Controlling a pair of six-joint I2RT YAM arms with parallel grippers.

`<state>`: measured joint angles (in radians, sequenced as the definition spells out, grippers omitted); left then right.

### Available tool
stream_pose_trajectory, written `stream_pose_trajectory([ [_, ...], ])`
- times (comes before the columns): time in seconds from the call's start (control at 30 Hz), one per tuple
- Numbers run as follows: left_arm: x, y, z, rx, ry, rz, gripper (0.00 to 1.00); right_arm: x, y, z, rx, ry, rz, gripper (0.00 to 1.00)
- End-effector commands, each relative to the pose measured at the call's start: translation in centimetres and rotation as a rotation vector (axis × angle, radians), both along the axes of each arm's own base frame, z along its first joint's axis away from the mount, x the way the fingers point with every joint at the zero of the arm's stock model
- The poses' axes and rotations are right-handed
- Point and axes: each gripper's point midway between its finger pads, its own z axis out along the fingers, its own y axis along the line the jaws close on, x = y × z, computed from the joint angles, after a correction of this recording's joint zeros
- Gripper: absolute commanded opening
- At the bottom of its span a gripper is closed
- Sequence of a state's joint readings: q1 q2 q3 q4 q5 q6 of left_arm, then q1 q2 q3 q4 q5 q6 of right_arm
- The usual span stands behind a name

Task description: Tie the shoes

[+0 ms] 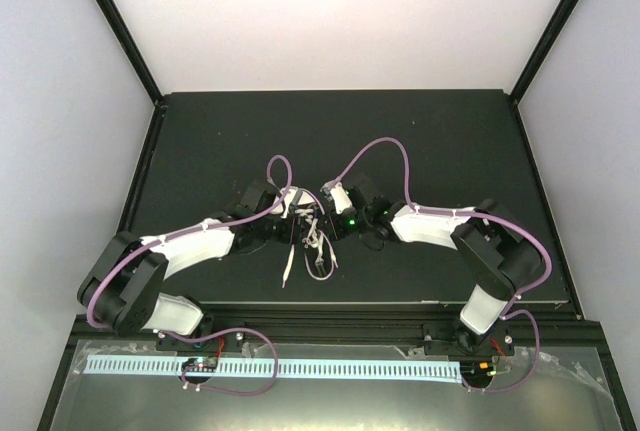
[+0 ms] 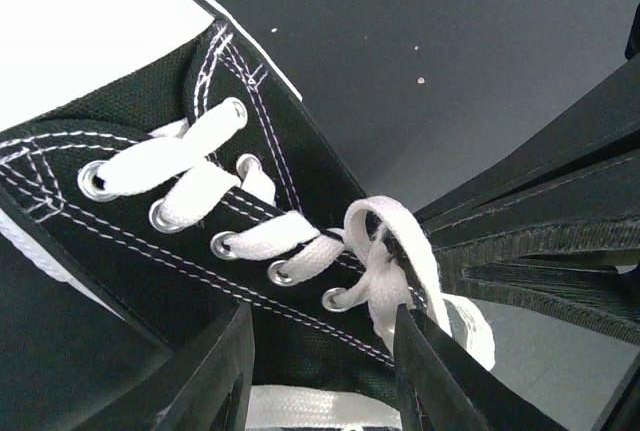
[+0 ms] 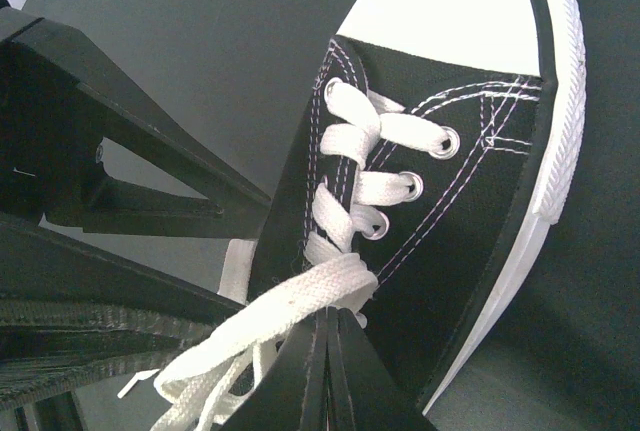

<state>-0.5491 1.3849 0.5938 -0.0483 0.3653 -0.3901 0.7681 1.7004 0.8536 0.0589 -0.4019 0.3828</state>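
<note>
The small black sneaker lies mid-table between both grippers, its long white laces trailing toward the near edge. In the left wrist view the sneaker fills the frame, with a lace loop at the lowest eyelets. My left gripper is open, its fingers astride the shoe's side and holding nothing. In the right wrist view the sneaker shows its white rim and toe cap. My right gripper is shut, its tips pinching a white lace just below the lowest eyelets.
The black table mat lies inside white walls, with its front edge near the arm bases. The right arm's fingers sit close beside the left gripper. The left arm's fingers crowd the right wrist view. Purple cables arch over the arms.
</note>
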Motion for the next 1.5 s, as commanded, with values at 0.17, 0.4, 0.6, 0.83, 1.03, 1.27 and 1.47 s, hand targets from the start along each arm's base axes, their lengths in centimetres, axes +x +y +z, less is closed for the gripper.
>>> stream_pose_trajectory([
  [0.17,0.1,-0.2,1.5,-0.056,-0.041,0.004,0.40,0.2,0.5,0.3,0.003,-0.012,0.012,0.02],
  [0.4,0.1,-0.8,0.8,-0.068,-0.014,-0.020,0.40,0.3,0.5,0.4,0.007,-0.013,0.011,0.02],
  [0.6,0.7,-1.3,1.0,-0.077,-0.016,-0.028,0.40,0.2,0.5,0.3,0.005,-0.009,0.014,0.02],
  [0.83,0.8,-1.7,0.7,-0.085,-0.007,-0.039,0.40,0.2,0.5,0.4,0.006,-0.011,0.018,0.02],
  [1.03,0.9,-1.8,1.0,-0.090,-0.021,-0.042,0.40,0.1,0.6,0.3,0.006,-0.008,0.023,0.02],
  [1.27,1.3,-2.0,1.3,-0.092,-0.035,-0.045,0.28,0.1,0.6,0.3,0.006,-0.008,0.029,0.02],
  [1.47,1.5,-2.3,1.6,-0.103,-0.042,-0.053,0.21,0.0,0.6,0.2,0.004,-0.005,0.032,0.02],
])
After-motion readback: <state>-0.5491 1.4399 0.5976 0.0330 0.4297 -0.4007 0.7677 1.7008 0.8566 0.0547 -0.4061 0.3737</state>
